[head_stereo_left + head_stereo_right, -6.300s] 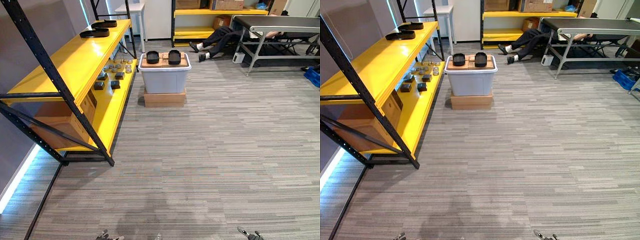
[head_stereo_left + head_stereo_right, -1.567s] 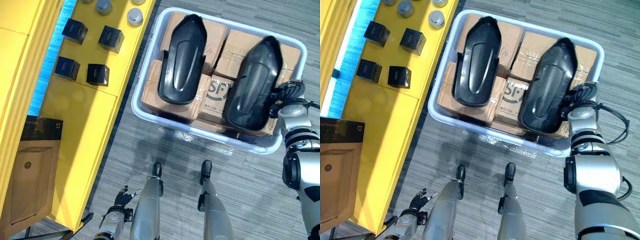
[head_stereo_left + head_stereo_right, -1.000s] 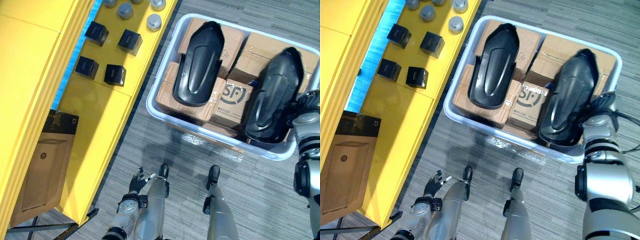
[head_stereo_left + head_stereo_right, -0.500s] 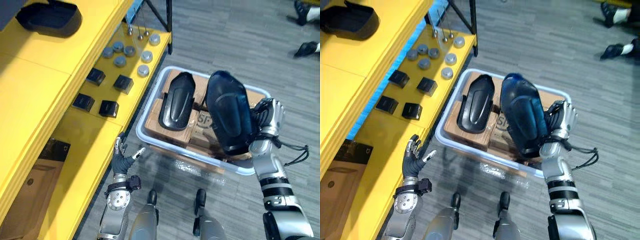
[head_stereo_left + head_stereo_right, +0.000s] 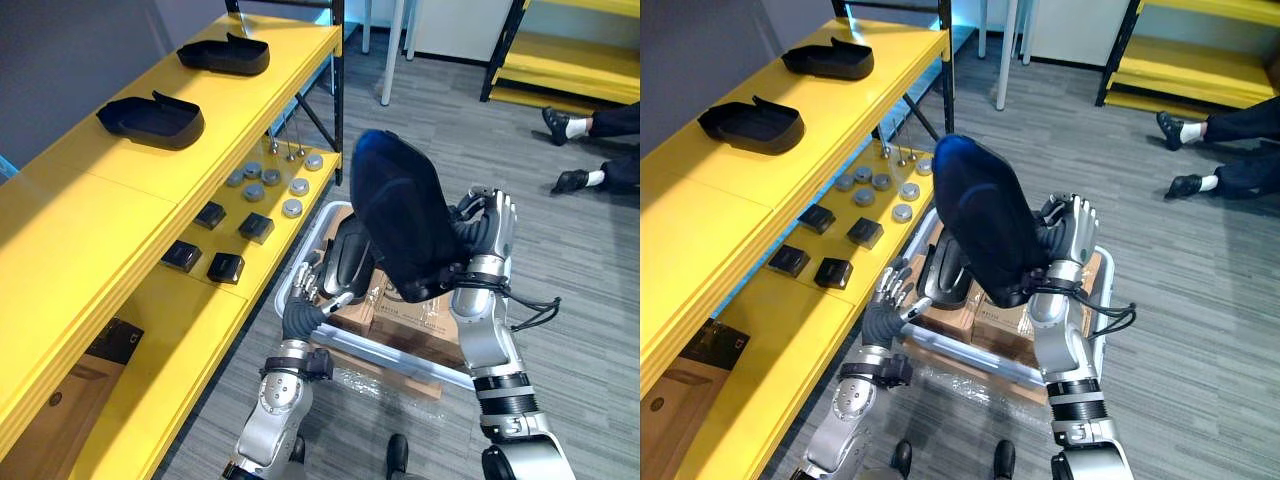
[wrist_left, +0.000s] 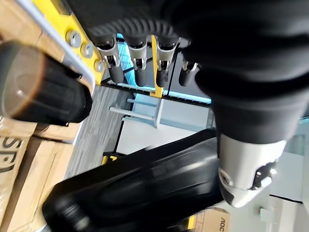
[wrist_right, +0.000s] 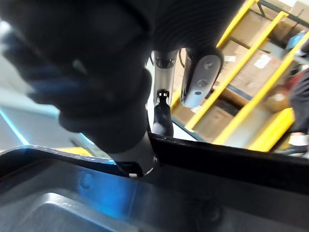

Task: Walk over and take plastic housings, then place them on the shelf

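Plastic housing (image 5: 400,225), black, held up over grey striped carpet (image 5: 590,300), beside yellow shelf (image 5: 120,200) and above white bin (image 5: 306,248). Right hand (image 5: 487,228) fingers curled round its edge. Left hand (image 5: 305,305) fingers straight, at bin rim near second housing (image 5: 345,265) lying in bin.

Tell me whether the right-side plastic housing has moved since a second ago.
Yes. The right hand has lifted the plastic housing off the cardboard boxes, above the white bin where the second housing lies.
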Tool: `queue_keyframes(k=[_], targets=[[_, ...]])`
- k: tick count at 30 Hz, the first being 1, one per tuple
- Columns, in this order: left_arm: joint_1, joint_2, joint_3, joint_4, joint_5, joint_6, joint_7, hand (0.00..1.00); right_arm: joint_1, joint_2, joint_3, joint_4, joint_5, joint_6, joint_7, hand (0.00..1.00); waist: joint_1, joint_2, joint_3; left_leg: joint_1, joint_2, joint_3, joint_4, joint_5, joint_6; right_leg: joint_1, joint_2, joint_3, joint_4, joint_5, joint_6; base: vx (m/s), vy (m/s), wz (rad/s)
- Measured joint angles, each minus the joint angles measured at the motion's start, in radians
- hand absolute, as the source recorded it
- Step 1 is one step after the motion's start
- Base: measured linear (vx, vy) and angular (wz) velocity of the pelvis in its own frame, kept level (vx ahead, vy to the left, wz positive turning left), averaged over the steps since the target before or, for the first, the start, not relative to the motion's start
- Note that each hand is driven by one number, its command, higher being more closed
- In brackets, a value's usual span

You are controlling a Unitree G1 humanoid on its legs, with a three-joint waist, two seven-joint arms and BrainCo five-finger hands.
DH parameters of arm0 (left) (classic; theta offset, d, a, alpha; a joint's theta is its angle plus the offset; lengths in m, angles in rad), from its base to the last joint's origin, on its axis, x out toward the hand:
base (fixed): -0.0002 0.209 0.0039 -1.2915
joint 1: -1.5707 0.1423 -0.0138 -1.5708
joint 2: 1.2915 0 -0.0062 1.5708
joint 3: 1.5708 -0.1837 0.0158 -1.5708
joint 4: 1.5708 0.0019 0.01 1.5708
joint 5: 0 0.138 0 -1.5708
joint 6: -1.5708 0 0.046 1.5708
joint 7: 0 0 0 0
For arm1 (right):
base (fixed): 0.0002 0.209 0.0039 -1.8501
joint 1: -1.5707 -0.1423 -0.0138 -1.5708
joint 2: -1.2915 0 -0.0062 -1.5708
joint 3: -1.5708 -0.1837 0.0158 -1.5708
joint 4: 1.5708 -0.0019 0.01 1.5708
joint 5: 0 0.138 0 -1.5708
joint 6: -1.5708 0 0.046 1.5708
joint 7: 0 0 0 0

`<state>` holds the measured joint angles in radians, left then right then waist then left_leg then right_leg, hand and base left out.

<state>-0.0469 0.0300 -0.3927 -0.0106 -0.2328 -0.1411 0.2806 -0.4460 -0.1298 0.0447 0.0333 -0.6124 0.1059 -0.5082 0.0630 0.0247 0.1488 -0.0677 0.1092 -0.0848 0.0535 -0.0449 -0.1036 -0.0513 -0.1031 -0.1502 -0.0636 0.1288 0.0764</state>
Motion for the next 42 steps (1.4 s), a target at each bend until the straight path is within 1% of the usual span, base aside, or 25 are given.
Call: queue_keyframes(k=[3,4,5,8,11,13,14,17,20,22,25,26,27,29,30,31,32,33,34,37,38,39,40,41,42], targets=[[-0.01,0.002,-0.019,0.014,-0.001,0.0,0.025,0.0,0.029,0.046,0.057,-0.035,0.001,-0.012,-0.006,1.0,0.0,-0.023,-0.021,0.014,-0.001,0.003,-0.018,0.006,0.007,0.001,-0.002,0.0,0.0,0.0,0.0,0.0,0.0,0.0],[-0.011,0.002,-0.022,0.017,-0.001,0.0,0.03,0.0,0.033,0.054,0.069,-0.036,0.001,-0.013,-0.006,1.0,0.001,-0.026,-0.025,0.017,-0.001,0.004,-0.021,0.007,0.006,0.002,-0.002,0.001,0.0,0.0,0.0,0.0,0.0,0.0],[-0.021,0.001,-0.027,0.033,0.0,0.001,0.044,0.0,0.048,0.068,0.098,-0.048,0.004,-0.015,-0.007,1.0,0.001,-0.03,-0.038,0.019,-0.001,0.003,-0.028,0.017,-0.004,0.004,-0.003,0.0,-0.001,-0.001,0.001,0.0,0.0,0.0],[-0.049,-0.002,-0.027,0.055,0.003,0.004,0.075,0.0,0.061,0.101,0.175,-0.061,0.011,-0.038,-0.006,1.0,-0.002,-0.037,-0.052,0.024,-0.003,0.003,-0.038,0.026,-0.004,0.004,-0.005,0.0,-0.002,-0.001,0.001,0.0,0.0,0.0],[-0.079,-0.011,-0.011,0.103,0.001,0.008,0.141,0.0,0.063,0.134,0.239,-0.062,0.023,-0.054,-0.008,1.0,-0.001,-0.04,-0.076,0.042,-0.003,0.004,-0.053,0.03,-0.004,0.019,-0.005,-0.001,-0.01,0.0,0.001,0.0,0.0,0.0],[-0.092,-0.014,-0.003,0.117,-0.003,0.008,0.169,0.0,0.063,0.145,0.266,-0.062,0.029,-0.069,-0.011,1.0,-0.002,-0.04,-0.08,0.053,-0.003,0.004,-0.057,0.03,-0.003,0.029,-0.005,-0.001,-0.012,0.0,0.001,0.02,0.005,0.01],[-0.097,-0.013,0.007,0.122,-0.022,0.008,0.187,1.0,0.062,0.153,0.284,-0.062,0.042,-0.078,-0.018,1.0,-0.007,-0.043,-0.088,0.056,-0.003,0.003,-0.06,0.03,-0.003,0.034,-0.005,-0.003,-0.016,0.0,0.001,0.02,0.007,0.04],[-0.102,-0.013,0.022,0.123,-0.062,0.008,0.223,1.0,0.062,0.175,0.317,-0.061,0.086,-0.098,-0.026,1.0,-0.023,-0.048,-0.106,0.061,-0.003,0.003,-0.068,0.032,-0.002,0.036,-0.005,-0.004,-0.016,0.0,0.001,0.01,0.003,0.01],[-0.12,-0.013,0.021,0.133,-0.104,0.007,0.254,1.0,0.063,0.177,0.341,-0.061,0.124,-0.122,-0.034,1.0,-0.027,-0.052,-0.109,0.068,-0.001,0.002,-0.065,0.033,-0.004,0.047,-0.004,-0.002,-0.019,-0.001,0.001,0.0,0.0,0.0],[-0.13,-0.013,0.026,0.137,-0.139,-0.003,0.309,1.0,0.063,0.177,0.379,-0.06,0.156,-0.143,-0.048,1.0,-0.037,-0.055,-0.111,0.067,0.002,0.001,-0.064,0.032,-0.006,0.049,-0.001,-0.002,-0.019,-0.001,0.0,0.0,0.0,0.0],[-0.137,-0.019,0.058,0.14,-0.139,-0.023,0.373,1.0,0.065,0.175,0.42,-0.058,0.179,-0.173,-0.066,1.0,-0.046,-0.059,-0.114,0.064,0.005,-0.004,-0.063,0.032,-0.007,0.05,0.003,-0.01,-0.019,-0.002,-0.001,0.0,-0.008,0.04],[-0.139,-0.023,0.064,0.14,-0.136,-0.026,0.384,1.0,0.067,0.175,0.427,-0.058,0.18,-0.175,-0.072,1.0,-0.048,-0.06,-0.115,0.062,0.005,-0.01,-0.063,0.032,-0.007,0.051,0.003,-0.021,-0.019,-0.002,-0.002,0.0,-0.022,0.27],[-0.14,-0.027,0.061,0.14,-0.125,-0.033,0.398,1.0,0.072,0.176,0.429,-0.058,0.182,-0.186,-0.083,1.0,-0.052,-0.061,-0.115,0.051,0.005,-0.032,-0.06,0.033,-0.007,0.054,0.003,-0.042,-0.019,-0.004,-0.005,0.0,-0.035,0.48],[-0.14,-0.04,0.064,0.14,-0.082,-0.034,0.426,1.0,0.078,0.174,0.429,-0.056,0.216,-0.202,-0.095,1.0,-0.049,-0.061,-0.115,0.033,0.004,-0.084,-0.058,0.045,-0.019,0.068,0.005,-0.094,-0.018,-0.013,-0.01,0.0,-0.043,0.72],[-0.14,-0.041,0.073,0.141,-0.066,-0.034,0.434,1.0,0.085,0.174,0.429,-0.053,0.22,-0.21,-0.098,0.0,-0.047,-0.061,-0.115,0.027,0.004,-0.112,-0.057,0.053,-0.026,0.078,0.007,-0.12,-0.018,-0.02,-0.011,0.0,-0.062,0.95],[-0.14,-0.04,0.094,0.142,-0.021,-0.034,0.44,1.0,0.095,0.175,0.428,-0.052,0.224,-0.221,-0.098,0.0,-0.047,-0.061,-0.115,0.019,0.003,-0.154,-0.053,0.059,-0.034,0.092,0.008,-0.166,-0.015,-0.032,-0.013,0.01,-0.066,0.88],[-0.14,-0.04,0.106,0.141,-0.001,-0.034,0.442,1.0,0.102,0.174,0.429,-0.05,0.226,-0.229,-0.098,0.0,-0.046,-0.061,-0.115,0.016,0.004,-0.17,-0.054,0.064,-0.038,0.098,0.01,-0.179,-0.012,-0.037,-0.015,0.02,-0.068,0.9],[-0.14,-0.04,0.138,0.141,0.027,-0.034,0.447,1.0,0.111,0.169,0.433,-0.042,0.236,-0.243,-0.094,0.0,-0.036,-0.061,-0.115,0.015,0.005,-0.198,-0.057,0.071,-0.042,0.109,0.013,-0.209,-0.003,-0.052,-0.015,0.03,-0.064,0.73],[-0.141,-0.043,0.178,0.125,0.048,-0.034,0.455,1.0,0.145,0.161,0.457,-0.02,0.25,-0.247,-0.071,0.0,-0.028,-0.06,-0.115,0.017,0.007,-0.217,-0.062,0.075,-0.043,0.114,0.013,-0.231,0.019,-0.072,-0.017,0.02,-0.058,0.64],[-0.143,-0.045,0.253,0.05,0.081,-0.039,0.464,1.0,0.238,0.14,0.526,0.056,0.259,-0.245,-0.025,0.0,-0.012,-0.06,-0.114,0.009,0.007,-0.252,-0.077,0.082,-0.038,0.117,0.01,-0.273,0.046,-0.103,-0.018,0.02,-0.048,0.5],[-0.144,-0.044,0.27,0.017,0.114,-0.044,0.464,1.0,0.272,0.139,0.528,0.069,0.272,-0.243,-0.006,0.0,0.003,-0.059,-0.114,0.002,0.006,-0.265,-0.087,0.086,-0.033,0.115,0.009,-0.286,0.047,-0.114,-0.007,0.03,-0.028,0.42],[-0.138,-0.041,0.285,-0.002,0.152,-0.046,0.463,1.0,0.28,0.136,0.522,0.069,0.291,-0.243,0.005,0.0,0.012,-0.058,-0.113,-0.001,0.002,-0.275,-0.096,0.092,-0.026,0.115,0.006,-0.301,0.049,-0.116,-0.004,0.06,-0.028,0.43],[-0.123,-0.037,0.301,-0.011,0.189,-0.044,0.457,1.0,0.276,0.137,0.504,0.067,0.293,-0.244,0.016,0.0,0.015,-0.056,-0.112,0.001,-0.003,-0.28,-0.104,0.102,-0.029,0.117,-0.002,-0.31,0.058,-0.12,-0.003,0.05,-0.003,0.31],[-0.107,-0.033,0.31,-0.016,0.208,-0.044,0.453,1.0,0.275,0.137,0.494,0.065,0.293,-0.244,0.018,0.0,0.014,-0.055,-0.111,0.001,-0.006,-0.281,-0.105,0.109,-0.035,0.118,-0.007,-0.315,0.063,-0.122,-0.003,0.06,0.012,0.26],[-0.084,-0.029,0.33,-0.02,0.229,-0.043,0.446,1.0,0.275,0.136,0.475,0.059,0.293,-0.245,0.02,0.0,0.014,-0.054,-0.11,-0.001,-0.013,-0.282,-0.106,0.114,-0.031,0.117,-0.016,-0.325,0.075,-0.129,0.0,0.05,0.021,0.31]])
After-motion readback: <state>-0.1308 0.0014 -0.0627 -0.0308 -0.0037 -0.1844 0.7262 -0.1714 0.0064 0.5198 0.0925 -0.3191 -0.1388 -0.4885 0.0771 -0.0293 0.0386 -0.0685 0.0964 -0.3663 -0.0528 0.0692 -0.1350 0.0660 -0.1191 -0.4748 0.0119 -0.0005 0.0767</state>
